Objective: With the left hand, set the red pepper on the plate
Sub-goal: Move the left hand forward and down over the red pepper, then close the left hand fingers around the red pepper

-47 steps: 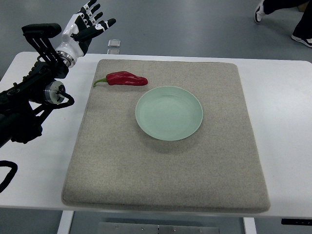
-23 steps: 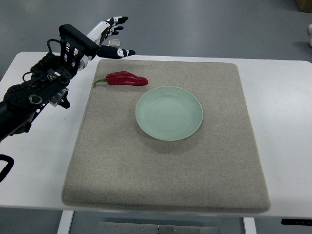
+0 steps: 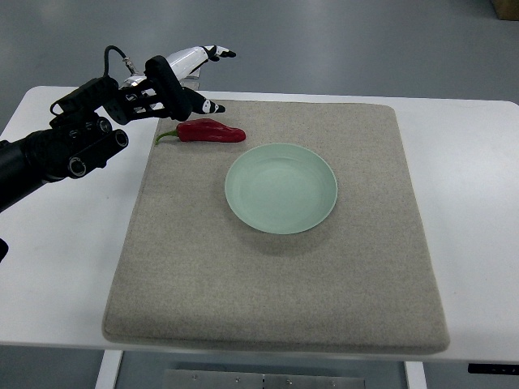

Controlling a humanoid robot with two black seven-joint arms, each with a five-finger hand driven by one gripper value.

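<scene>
White table (image 3: pixel 470 178) with grey mat (image 3: pixel 276 292): left robot hand (image 3: pixel 188 77), fingers spread and empty, has swung down beside the red pepper (image 3: pixel 209 131), plate (image 3: pixel 280 188) still bare.

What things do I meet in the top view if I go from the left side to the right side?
Left hand → red pepper → plate. The pepper and plate lie on the grey mat, which sits on the white table.

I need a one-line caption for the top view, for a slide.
Open left hand above the red pepper, beside an empty green plate.
</scene>
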